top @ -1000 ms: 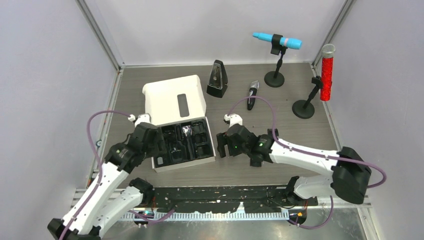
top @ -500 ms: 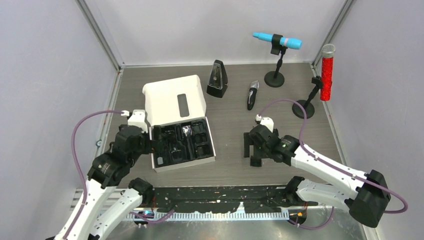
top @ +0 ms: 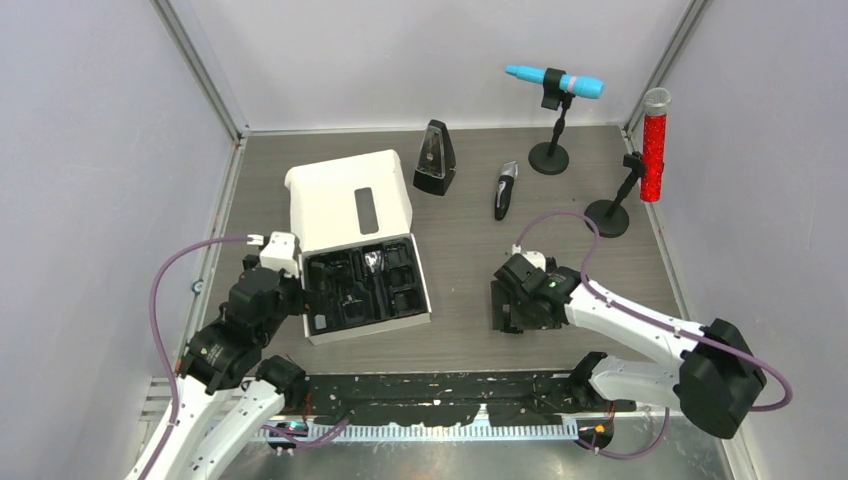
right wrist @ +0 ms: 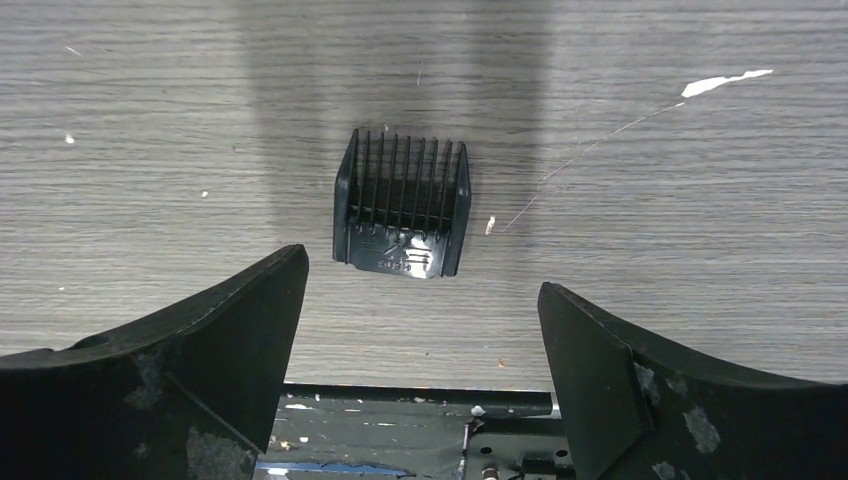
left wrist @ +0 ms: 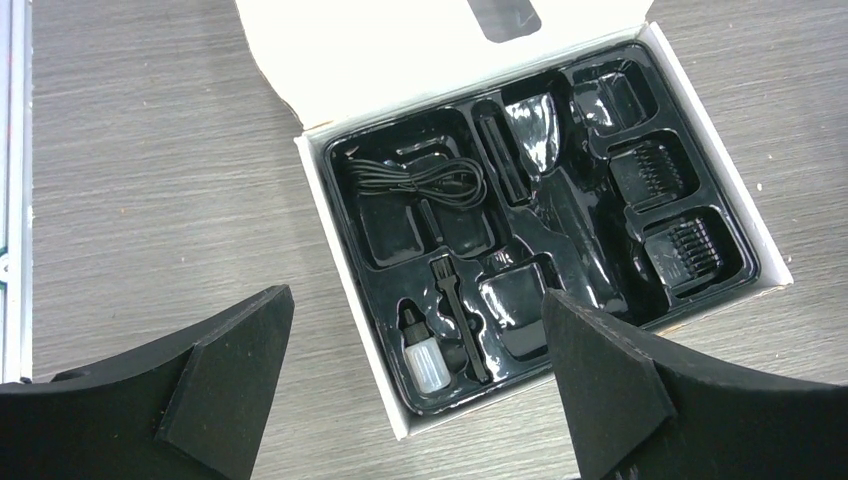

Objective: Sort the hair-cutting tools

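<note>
Right gripper: fingers spread wide, pinching nothing, hanging low over the table to the right of the box.
Comb guard: flat on the bare wood, centred between the right fingers and just ahead of their tips, untouched.
Guard's axis: teeth run away from the wrist, so the 2 fingers flank its side walls.
Coming move: likely a short reach forward and down, then a squeeze across the width.
Nearer arm: right; the left gripper, also spread and empty, sits at the box's left side.
Box: open, its black tray holding the coiled cable, the bottle and 2 guards in the right-hand pockets; the pocket past them looks vacant.
Clipper: on the table well apart, towards the back.
Edges: the table's near edge lies close behind the guard, with bare wood from there to the box.
</note>
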Robot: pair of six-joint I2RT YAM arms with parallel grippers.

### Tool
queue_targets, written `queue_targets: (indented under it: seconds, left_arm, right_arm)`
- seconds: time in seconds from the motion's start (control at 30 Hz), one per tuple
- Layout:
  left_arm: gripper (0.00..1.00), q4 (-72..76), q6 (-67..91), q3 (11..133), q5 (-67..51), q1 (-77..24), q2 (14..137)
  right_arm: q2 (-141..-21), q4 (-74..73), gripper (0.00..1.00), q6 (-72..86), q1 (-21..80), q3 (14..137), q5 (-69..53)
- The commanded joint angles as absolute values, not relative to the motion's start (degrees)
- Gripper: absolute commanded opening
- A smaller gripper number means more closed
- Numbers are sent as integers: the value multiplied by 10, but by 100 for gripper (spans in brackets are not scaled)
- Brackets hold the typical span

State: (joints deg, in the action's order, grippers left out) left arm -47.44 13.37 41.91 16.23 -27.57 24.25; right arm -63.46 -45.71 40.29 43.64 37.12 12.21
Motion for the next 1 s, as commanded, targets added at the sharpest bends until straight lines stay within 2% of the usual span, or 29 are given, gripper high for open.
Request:
queue_targets:
  seconds: [0.0, 0.83, 0.97]
  left_arm:
    - [100, -430, 123, 420, 154, -272, 244]
    - [100, -427, 120, 423, 142, -272, 300]
    - [100, -427, 120, 424, 141, -272, 303]
  right_arm:
    - [-665, -459, 94, 404, 433, 398, 105]
    - [-784, -366, 80, 361, 420, 378, 66]
    - [-780, -350, 74, 364, 420, 362, 62]
